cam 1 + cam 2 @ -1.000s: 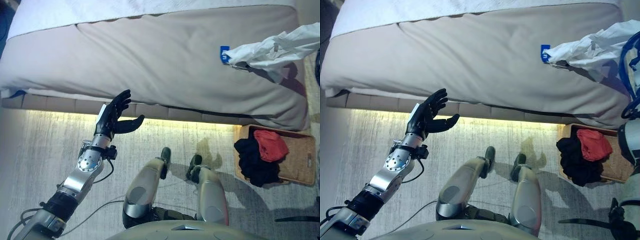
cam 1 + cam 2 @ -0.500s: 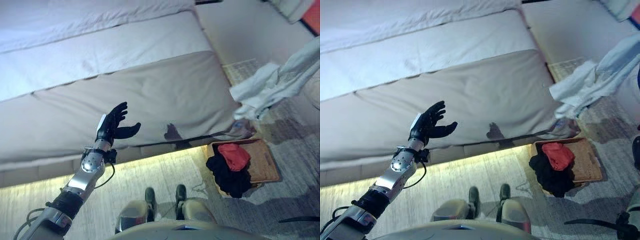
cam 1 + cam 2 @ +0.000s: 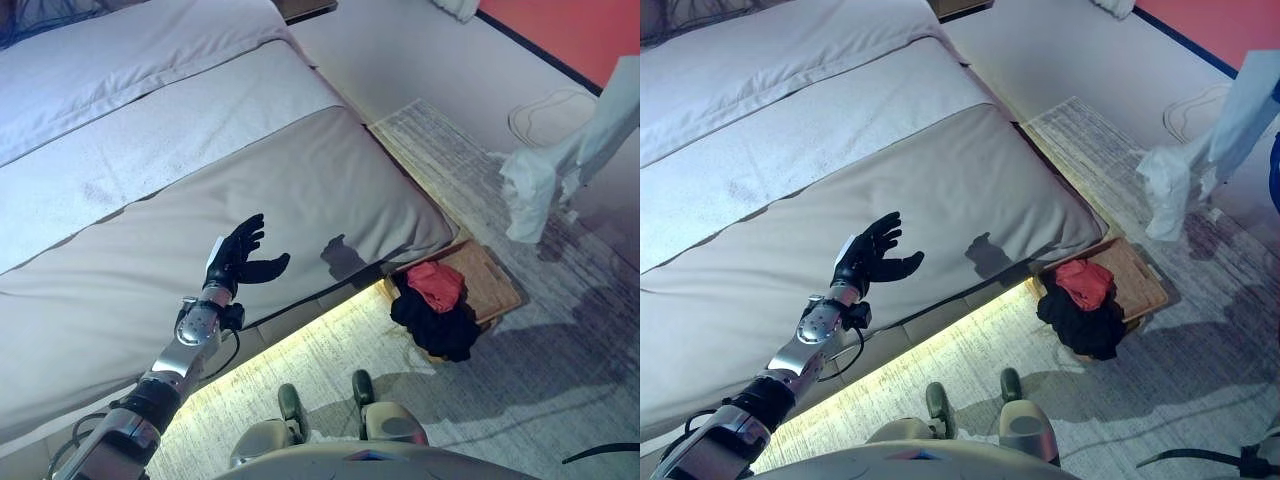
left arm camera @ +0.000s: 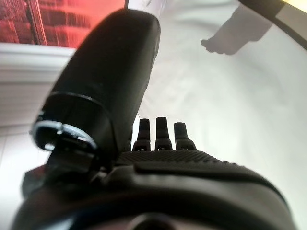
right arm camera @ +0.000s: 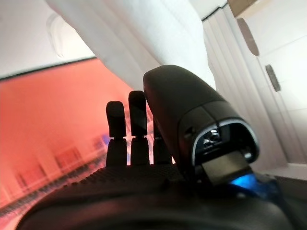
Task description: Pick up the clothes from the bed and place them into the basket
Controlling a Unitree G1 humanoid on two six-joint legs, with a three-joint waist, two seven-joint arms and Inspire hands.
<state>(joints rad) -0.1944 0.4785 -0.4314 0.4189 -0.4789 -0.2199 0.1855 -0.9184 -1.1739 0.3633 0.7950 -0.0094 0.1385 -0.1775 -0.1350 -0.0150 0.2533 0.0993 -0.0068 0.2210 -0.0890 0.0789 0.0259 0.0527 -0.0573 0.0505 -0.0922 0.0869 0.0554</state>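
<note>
A white garment (image 3: pixel 548 176) hangs in the air at the right edge of the head views, above the rug (image 3: pixel 560 330) and well clear of the bed (image 3: pixel 200 180); it runs up out of view towards the right arm. In the right wrist view the same white cloth (image 5: pixel 144 38) drapes past the right hand (image 5: pixel 144 158), whose thumb and fingers appear to pinch it, though the contact itself is hard to make out.

The left hand (image 3: pixel 238 258) is raised over the near edge of the bed, fingers spread and relaxed, holding nothing. Its shadow falls on the grey cover (image 3: pixel 300 210), beside the hand. Further back, a paler white sheet (image 3: pixel 770 90) covers the bed.

A strip of yellow light glows along the base of the bed, spilling onto the pale striped rug. The basket (image 3: pixel 490 285) sits on the rug just off the bed's corner, with a black garment (image 3: pixel 432 325) heaped over its near side and a red garment (image 3: pixel 434 283) on top of that. Beyond the rug lies a light floor, and a red wall (image 3: pixel 570 35) fills the upper right corner.
</note>
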